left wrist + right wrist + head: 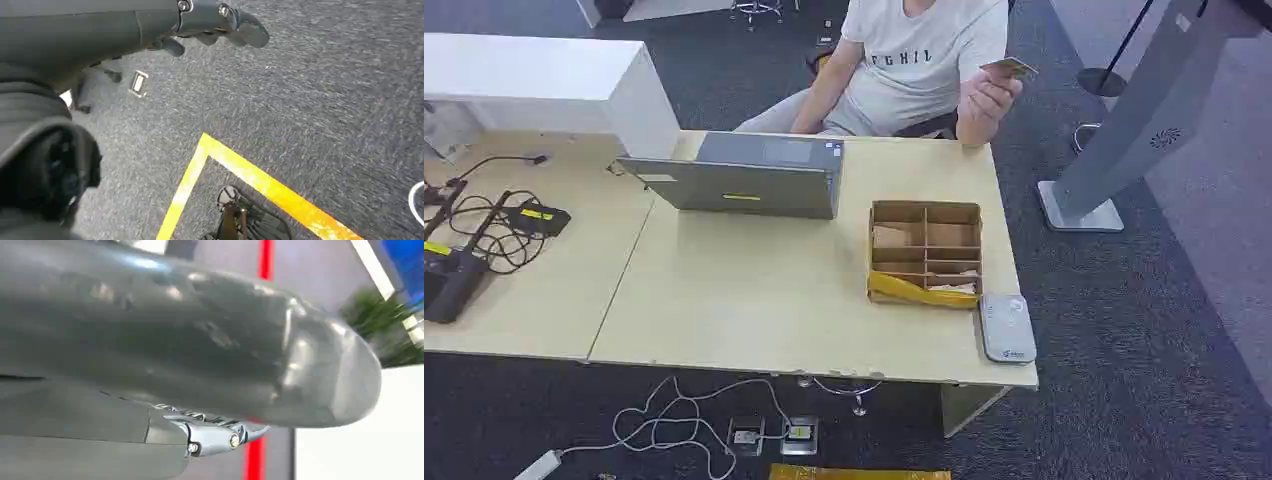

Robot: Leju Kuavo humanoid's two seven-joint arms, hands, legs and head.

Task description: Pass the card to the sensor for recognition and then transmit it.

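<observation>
One card (1009, 68) is held by a person's hand (989, 97) beyond the table's (754, 310) far edge; the sensor (1008, 327) lies at the near right corner. The left hand (215, 22) is seen empty, fingers apart; the right hand's (220, 435) state cannot be told.

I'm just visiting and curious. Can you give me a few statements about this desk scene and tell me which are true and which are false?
1. A seated person's hand holds up the card. True.
2. The laptop lies on the floor. False: it stands on the desk.
3. The grey card reader lies at the desk edge beside the cardboard divider box. True.
4. The robot's left hand grips the card. False: it hangs over the carpet, holding nothing.
</observation>
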